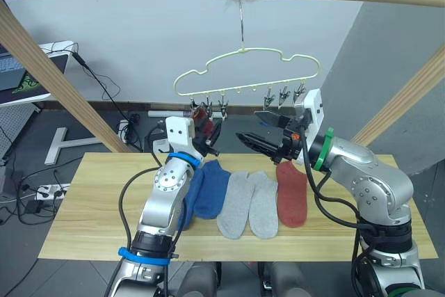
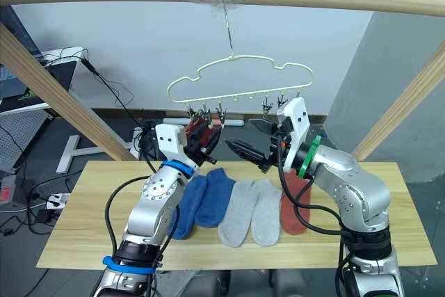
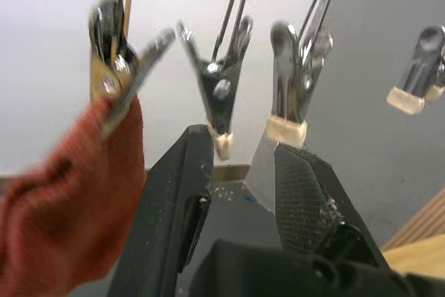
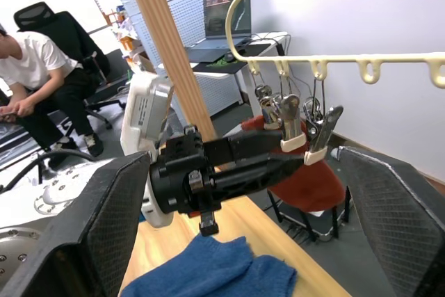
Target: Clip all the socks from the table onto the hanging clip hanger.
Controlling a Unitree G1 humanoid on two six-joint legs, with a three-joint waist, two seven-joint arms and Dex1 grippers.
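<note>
Left gripper parted, empty under clip hanger, rust sock clipped beside, right gripper spread wide, empty

My left arm covers part of the nearer blue sock on the bench, the rust red sock by my left claw is blurred and cut off at the picture's edge, and the clips there look large and close.

Two blue socks, two light grey socks and a rust-red sock lie on the pale yellowish, grained wood surface; the hanger is pale yellow-green.
</note>
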